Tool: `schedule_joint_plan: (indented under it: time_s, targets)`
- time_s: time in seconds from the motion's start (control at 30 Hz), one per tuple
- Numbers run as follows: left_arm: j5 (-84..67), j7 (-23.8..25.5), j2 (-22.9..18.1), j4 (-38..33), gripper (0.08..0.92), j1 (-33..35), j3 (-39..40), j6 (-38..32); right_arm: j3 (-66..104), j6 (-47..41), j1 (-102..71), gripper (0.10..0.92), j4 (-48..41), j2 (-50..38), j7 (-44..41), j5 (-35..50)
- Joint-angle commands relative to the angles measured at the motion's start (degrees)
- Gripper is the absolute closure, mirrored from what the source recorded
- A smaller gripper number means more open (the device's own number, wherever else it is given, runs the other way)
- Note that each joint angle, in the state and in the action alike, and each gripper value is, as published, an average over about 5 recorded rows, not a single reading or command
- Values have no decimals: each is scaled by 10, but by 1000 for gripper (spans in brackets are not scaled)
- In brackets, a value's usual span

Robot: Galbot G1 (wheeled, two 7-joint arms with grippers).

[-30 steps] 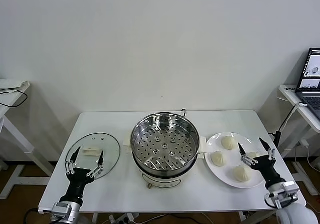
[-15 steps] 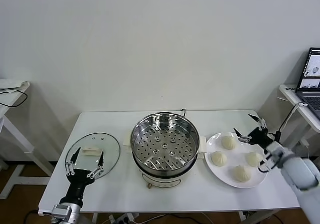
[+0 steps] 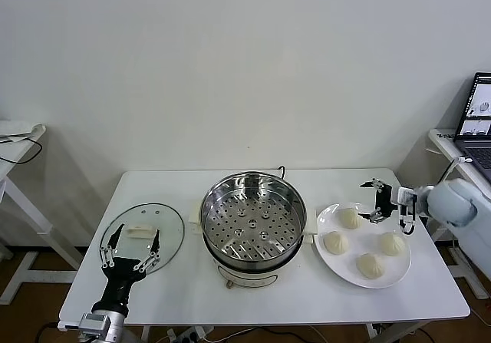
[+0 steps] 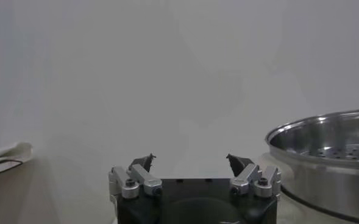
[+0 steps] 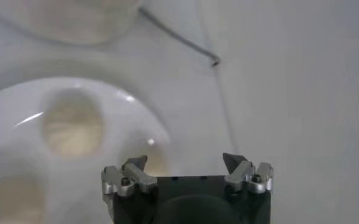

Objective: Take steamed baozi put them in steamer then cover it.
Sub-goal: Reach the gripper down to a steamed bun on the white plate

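Head view: right gripper (image 3: 374, 201) hangs just beside the far baozi, fingers apart and empty.
Four steamed baozi (image 3: 350, 218) wait on the plate (image 3: 328, 260); steamer (image 3: 253, 214) open, cover (image 3: 143, 235) lying beyond the parked left gripper (image 3: 130, 246), fingers spread, likely leaving the pot free for loading. No readable writing.

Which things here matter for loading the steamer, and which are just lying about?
Job: four baozi on the plate; steamer; lid; right gripper, open over the plate; left gripper, open by the lid.

Lying about: laptop, side tables.
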Motion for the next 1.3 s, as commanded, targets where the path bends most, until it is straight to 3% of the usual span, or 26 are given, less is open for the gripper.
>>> schedule_joint_plan:
  time_s: [0.03, 0.53, 1.3]
  targets:
    - [0, 0, -2, -2, 177, 3, 2, 1, -170, -2, 167, 203, -112, 49, -131, -42]
    - [1, 0, -6, 2, 177, 6, 5, 1, -138, 20, 130, 203, -232, 175, -101, -105]
    - [1, -1, -9, 5, 177, 5, 2, -2, -98, 34, 105, 203, -277, 213, -90, -156]
